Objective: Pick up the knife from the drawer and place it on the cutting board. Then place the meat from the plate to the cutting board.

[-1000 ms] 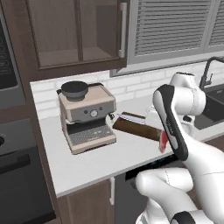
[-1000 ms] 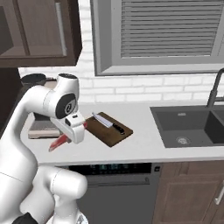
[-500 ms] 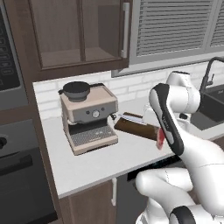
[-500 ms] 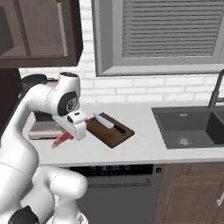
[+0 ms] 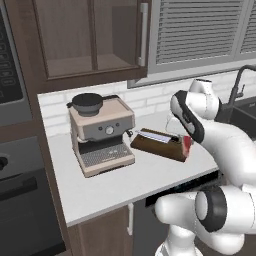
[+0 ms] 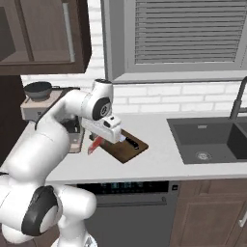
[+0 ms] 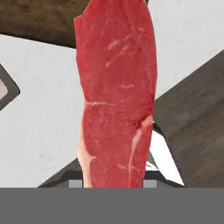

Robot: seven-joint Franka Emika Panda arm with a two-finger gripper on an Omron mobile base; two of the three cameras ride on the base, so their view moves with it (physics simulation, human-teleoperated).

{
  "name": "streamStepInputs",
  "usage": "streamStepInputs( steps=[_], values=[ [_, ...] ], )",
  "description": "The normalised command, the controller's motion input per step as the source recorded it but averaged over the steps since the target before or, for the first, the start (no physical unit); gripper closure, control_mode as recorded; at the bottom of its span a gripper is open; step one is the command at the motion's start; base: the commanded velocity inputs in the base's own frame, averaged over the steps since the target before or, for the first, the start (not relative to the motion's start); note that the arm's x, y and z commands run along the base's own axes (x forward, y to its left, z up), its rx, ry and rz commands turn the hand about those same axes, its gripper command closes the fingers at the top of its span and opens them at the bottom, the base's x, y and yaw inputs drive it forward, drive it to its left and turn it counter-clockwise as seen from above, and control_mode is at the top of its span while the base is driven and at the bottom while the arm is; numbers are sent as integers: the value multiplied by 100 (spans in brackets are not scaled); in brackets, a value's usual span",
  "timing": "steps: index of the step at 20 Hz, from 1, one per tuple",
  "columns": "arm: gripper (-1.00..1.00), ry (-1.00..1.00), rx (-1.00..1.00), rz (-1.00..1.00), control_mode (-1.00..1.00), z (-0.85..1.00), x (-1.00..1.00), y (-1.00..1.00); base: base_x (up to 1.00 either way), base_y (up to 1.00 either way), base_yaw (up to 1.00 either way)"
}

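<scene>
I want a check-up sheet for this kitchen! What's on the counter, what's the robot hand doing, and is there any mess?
Surface: white counter, mostly bare in front.
Job's things: cutting board lies on the counter beside the coffee machine; knife rests on it, black handle toward the sink. Meat hangs lifted in the air at the board's near-left corner, not yet set down.
Clutter: coffee machine stands left of the board.
Grippers: gripper fingers are shut on the meat.
Cables: nothing seen.
Surroundings: dark sink with a faucet on the right, brown cabinets above, a slatted window shutter, white brick wall.
</scene>
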Motion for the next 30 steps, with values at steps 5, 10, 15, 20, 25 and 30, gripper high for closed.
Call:
streamStepInputs(
  steps=[5,10,15,20,25,30],
  values=[
    [100,0,-1,15,-100,-24,98,-14,0,0,0],
    [100,0,-2,36,-100,-19,93,-5,0,0,0],
    [100,1,0,48,-100,0,36,-1,0,0,0],
    [100,0,0,54,-100,0,19,0,0,0,0],
    [100,-7,0,61,-100,-19,2,-1,0,0,0],
    [100,-10,0,60,-100,-39,0,0,0,0,0]
  ],
)
